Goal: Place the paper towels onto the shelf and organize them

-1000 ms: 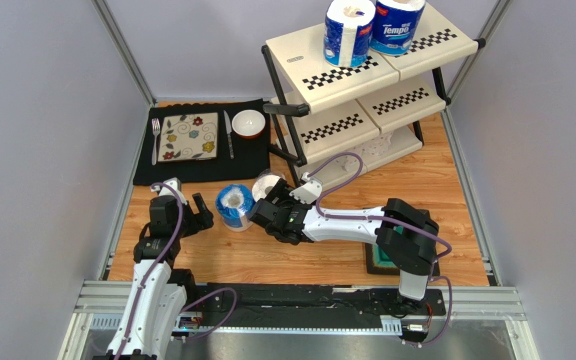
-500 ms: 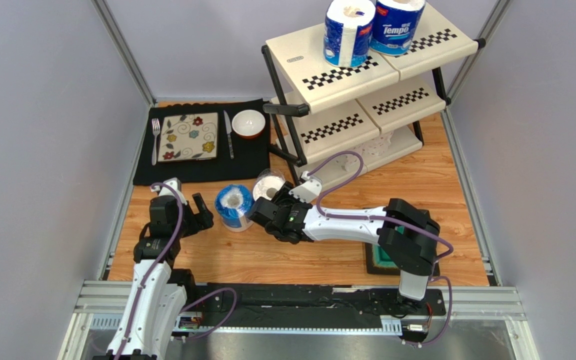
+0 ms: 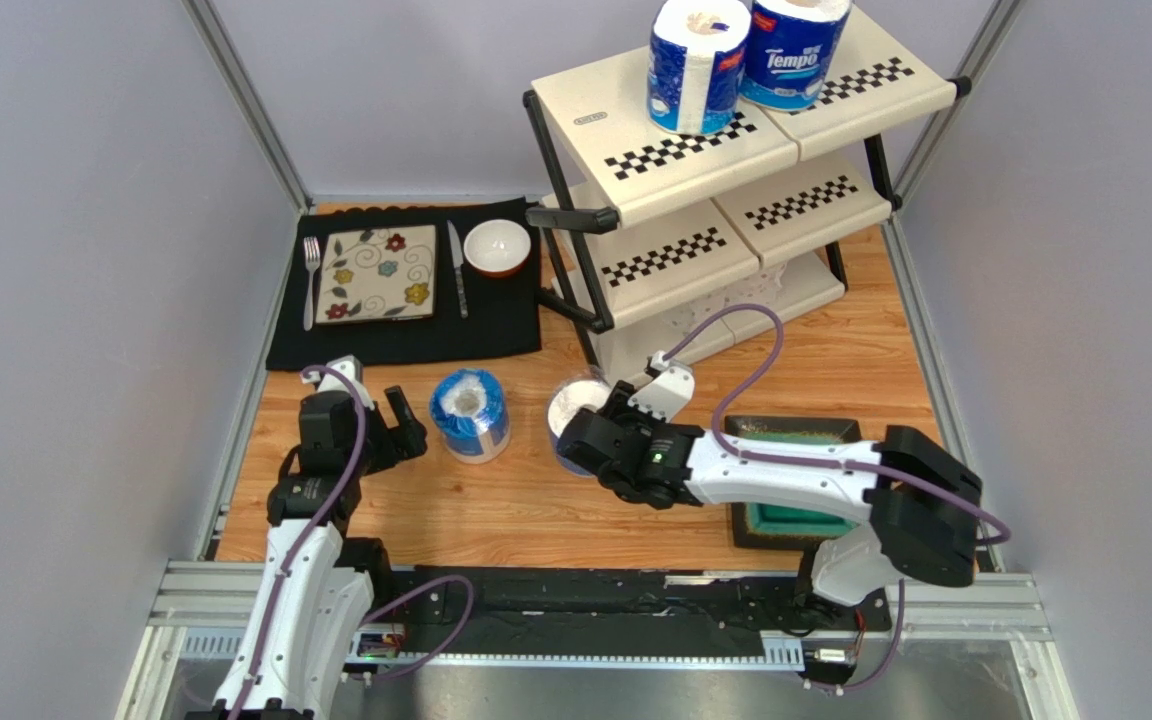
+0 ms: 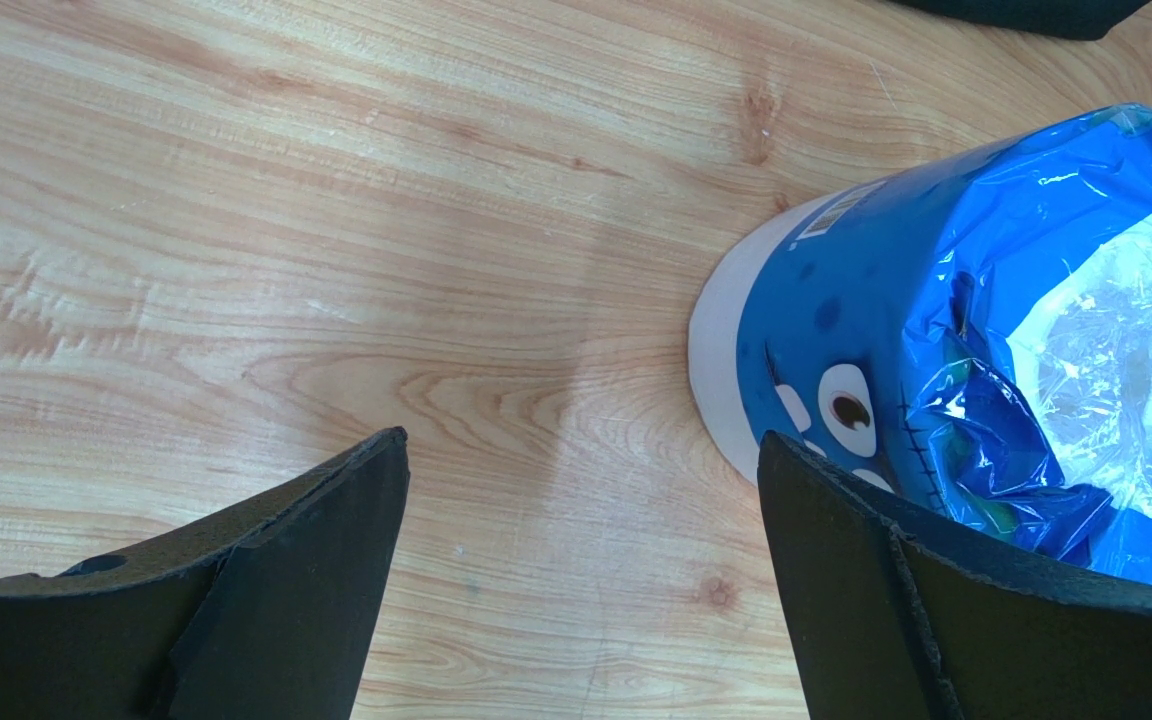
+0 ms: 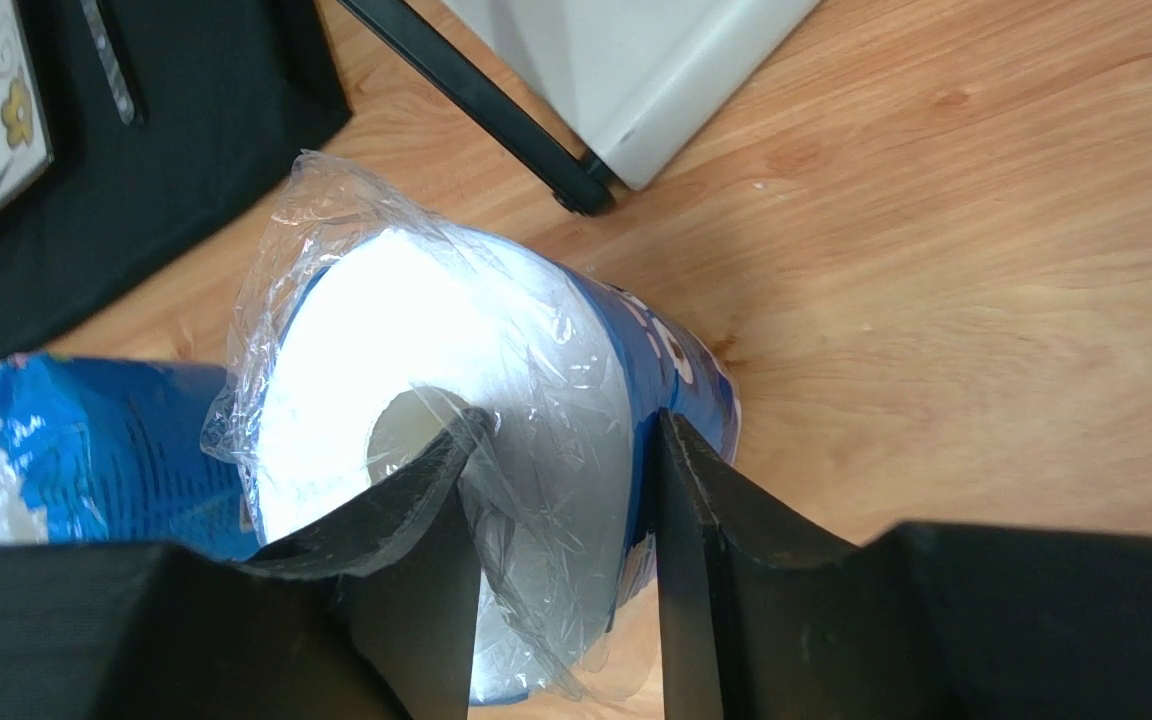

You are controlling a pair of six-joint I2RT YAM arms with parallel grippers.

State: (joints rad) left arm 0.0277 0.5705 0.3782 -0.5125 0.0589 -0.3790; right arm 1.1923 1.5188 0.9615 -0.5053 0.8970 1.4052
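Observation:
Two blue-wrapped paper towels (image 3: 698,60) (image 3: 796,48) stand on the top tier of the shelf (image 3: 620,128). A third blue paper towel roll (image 3: 470,416) (image 4: 988,330) stands on the wooden table, just right of my open left gripper (image 3: 394,428) (image 4: 582,495), which has nothing between its fingers. My right gripper (image 3: 597,435) (image 5: 567,450) is shut on a fourth paper towel roll (image 3: 575,402) (image 5: 432,360): one finger sits in its hollow core, the other outside its wall. That roll is tilted, near the shelf's front leg (image 5: 477,98).
A black placemat (image 3: 387,342) at the back left holds a patterned plate (image 3: 376,275), a fork, a knife and a small bowl (image 3: 497,245). A green tray (image 3: 793,432) lies partly under the right arm. Grey walls close in both sides.
My right gripper has shut on the roll and carried it right and nearer, away from the other blue roll. The left arm has not moved.

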